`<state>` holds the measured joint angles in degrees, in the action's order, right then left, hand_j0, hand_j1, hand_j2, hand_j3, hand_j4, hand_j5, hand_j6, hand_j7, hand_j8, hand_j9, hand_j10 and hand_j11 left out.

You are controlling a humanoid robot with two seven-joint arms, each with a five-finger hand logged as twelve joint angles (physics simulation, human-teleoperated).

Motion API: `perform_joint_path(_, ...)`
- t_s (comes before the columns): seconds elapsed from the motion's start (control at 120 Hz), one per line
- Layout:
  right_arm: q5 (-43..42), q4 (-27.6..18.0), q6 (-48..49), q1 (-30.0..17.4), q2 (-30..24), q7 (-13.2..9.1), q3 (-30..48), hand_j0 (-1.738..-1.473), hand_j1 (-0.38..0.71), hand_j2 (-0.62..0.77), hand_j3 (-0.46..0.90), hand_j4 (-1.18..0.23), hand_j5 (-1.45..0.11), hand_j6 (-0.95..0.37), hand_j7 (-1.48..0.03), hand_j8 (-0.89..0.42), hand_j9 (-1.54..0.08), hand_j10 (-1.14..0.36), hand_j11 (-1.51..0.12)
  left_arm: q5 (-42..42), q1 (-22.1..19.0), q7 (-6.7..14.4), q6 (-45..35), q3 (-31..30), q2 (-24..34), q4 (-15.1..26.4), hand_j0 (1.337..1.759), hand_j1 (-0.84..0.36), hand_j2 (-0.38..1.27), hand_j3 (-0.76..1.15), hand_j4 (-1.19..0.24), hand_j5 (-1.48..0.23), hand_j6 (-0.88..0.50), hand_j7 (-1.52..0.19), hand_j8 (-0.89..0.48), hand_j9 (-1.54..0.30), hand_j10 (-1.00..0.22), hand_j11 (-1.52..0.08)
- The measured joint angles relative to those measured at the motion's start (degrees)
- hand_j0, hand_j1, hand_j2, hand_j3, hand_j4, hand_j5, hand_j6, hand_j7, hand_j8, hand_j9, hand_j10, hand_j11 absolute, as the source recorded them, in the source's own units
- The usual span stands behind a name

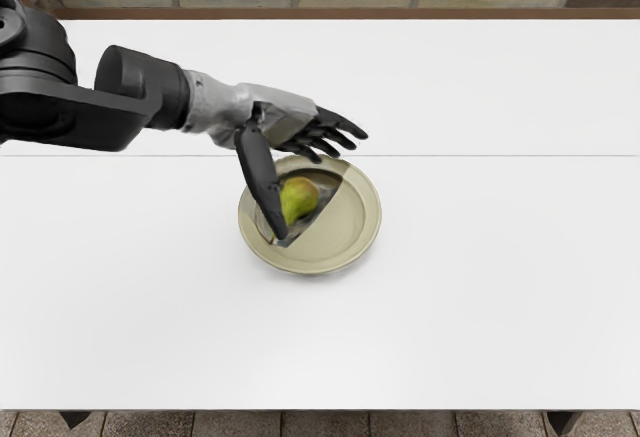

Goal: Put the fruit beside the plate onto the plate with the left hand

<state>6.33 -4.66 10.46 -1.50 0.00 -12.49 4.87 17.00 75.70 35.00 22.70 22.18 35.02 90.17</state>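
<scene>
One pear (299,198) on plate (352,229), left hand (285,125) spread above

Black thick-jointed left arm (110,102) stretched out, dark five-finger left hand (285,127) open!
The arm comes in from the left edge, silver-grey wrist (215,107) level, hand palm down, fingers (335,132) fanned out to the right, long thumb (262,182) angled steeply downward, gripping nothing.

Yellow-green pear (298,199) lying on olive plate (350,232) (left half).
</scene>
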Motion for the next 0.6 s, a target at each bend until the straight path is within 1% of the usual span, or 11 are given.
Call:
perform_joint_path(0.133, 0.0, 0.0, 0.0, 0.0, 0.0, 0.0, 0.0, -1.658, -0.35, 0.0, 0.0, 0.0, 0.0, 0.0, 0.0, 0.0, 0.0, 0.0, 0.0, -7.8, -1.9, 0.0, 1.9, 0.5, 1.8, 0.6, 1.658, 0.24, 0.02, 0.0, -0.09, -0.12, -0.09, -0.12, -0.09, -0.12, -0.09, -0.12)
perform_joint_path(0.175, 0.0, 0.0, 0.0, 0.0, 0.0, 0.0, 0.0, -1.658, -0.35, 0.0, 0.0, 0.0, 0.0, 0.0, 0.0, 0.0, 0.0, 0.0, 0.0, -10.1, -3.9, 0.0, 2.9, 1.4, 2.4, 0.7, 1.658, 0.24, 0.02, 0.0, -0.09, -0.12, -0.09, -0.12, -0.09, -0.12, -0.09, -0.12)
perform_joint_path(0.233, 0.0, 0.0, 0.0, 0.0, 0.0, 0.0, 0.0, -1.658, -0.35, 0.0, 0.0, 0.0, 0.0, 0.0, 0.0, 0.0, 0.0, 0.0, 0.0, -13.0, -8.2, 0.0, 4.7, 3.5, 3.0, 0.8, 1.658, 0.24, 0.02, 0.0, -0.09, -0.12, -0.09, -0.12, -0.09, -0.12, -0.09, -0.12)
perform_joint_path(0.275, 0.0, 0.0, 0.0, 0.0, 0.0, 0.0, 0.0, -1.658, -0.35, 0.0, 0.0, 0.0, 0.0, 0.0, 0.0, 0.0, 0.0, 0.0, 0.0, -15.1, -10.0, 0.0, 5.7, 5.0, 4.5, 0.8, 1.658, 0.24, 0.02, 0.0, -0.09, -0.12, -0.09, -0.12, -0.09, -0.12, -0.09, -0.12)
perform_joint_path(0.375, 0.0, 0.0, 0.0, 0.0, 0.0, 0.0, 0.0, -1.658, -0.35, 0.0, 0.0, 0.0, 0.0, 0.0, 0.0, 0.0, 0.0, 0.0, 0.0, -18.6, -10.6, 0.0, 7.0, 6.8, 7.0, 0.9, 1.658, 0.24, 0.02, 0.0, -0.09, -0.11, -0.09, -0.11, -0.09, -0.11, -0.09, -0.11)
perform_joint_path(0.475, 0.0, 0.0, 0.0, 0.0, 0.0, 0.0, 0.0, -1.658, -0.35, 0.0, 0.0, 0.0, 0.0, 0.0, 0.0, 0.0, 0.0, 0.0, 0.0, -22.2, -13.5, 0.0, 7.6, 7.8, 10.5, 0.9, 1.658, 0.25, 0.02, 0.0, -0.09, -0.11, -0.09, -0.11, -0.08, -0.11, -0.08, -0.11)
perform_joint_path(0.6, 0.0, 0.0, 0.0, 0.0, 0.0, 0.0, 0.0, -1.658, -0.35, 0.0, 0.0, 0.0, 0.0, 0.0, 0.0, 0.0, 0.0, 0.0, 0.0, -27.5, -13.7, 0.0, 8.2, 8.3, 15.3, 0.8, 1.658, 0.25, 0.02, 0.0, -0.08, -0.11, -0.08, -0.11, -0.08, -0.11, -0.08, -0.11)
